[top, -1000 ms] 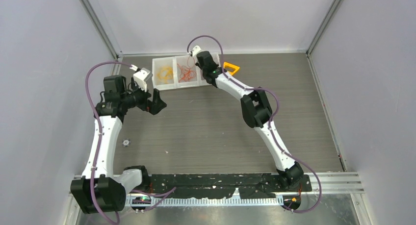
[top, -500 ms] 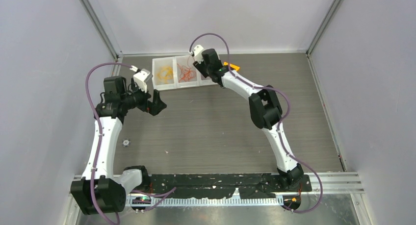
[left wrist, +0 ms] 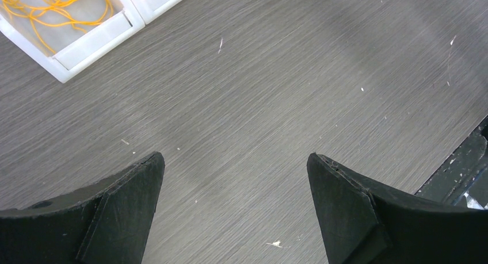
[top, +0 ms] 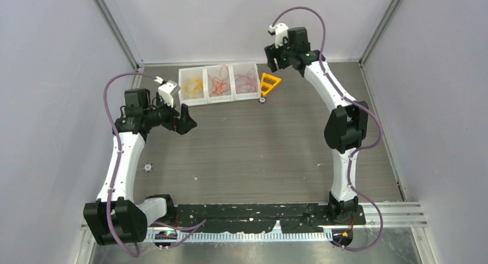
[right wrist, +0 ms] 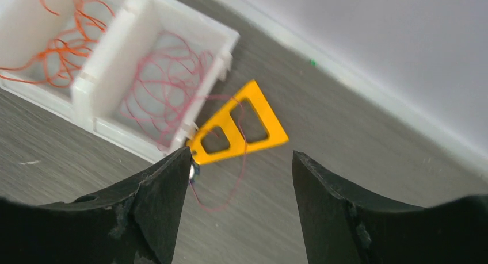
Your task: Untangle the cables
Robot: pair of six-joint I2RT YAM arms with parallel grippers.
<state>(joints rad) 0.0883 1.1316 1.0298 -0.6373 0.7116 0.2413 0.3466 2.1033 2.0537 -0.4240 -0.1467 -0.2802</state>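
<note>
Currently the cables lie sorted in a white tray [right wrist: 106, 48] at the far side of the table [left wrist: 259, 74]: yellow cables [left wrist: 52, 5] in the left compartment, orange cables [right wrist: 57, 45] in the middle, red cables [right wrist: 161, 85] in the right. One red strand [right wrist: 244, 152] hangs out over the right compartment's wall, crosses the triangle [right wrist: 270, 134] and ends on the table.

The right gripper [right wrist: 239, 160] hangs above this strand, jaws wide and empty. The left gripper [left wrist: 233, 160] hovers over bare table just beside the yellow compartment, jaws also wide and empty.

Likely faults:
- Snag. The strand lies over the triangle; a pull may drag the triangle along.
- Re-tangling. The strand probably joins the red cables; a lift may haul them out of the compartment.
- Slip. The strand is very thin; closing jaws may miss it or lose it.
- Tray shift. The tray looks light; a low approach by either gripper may push it.
</note>
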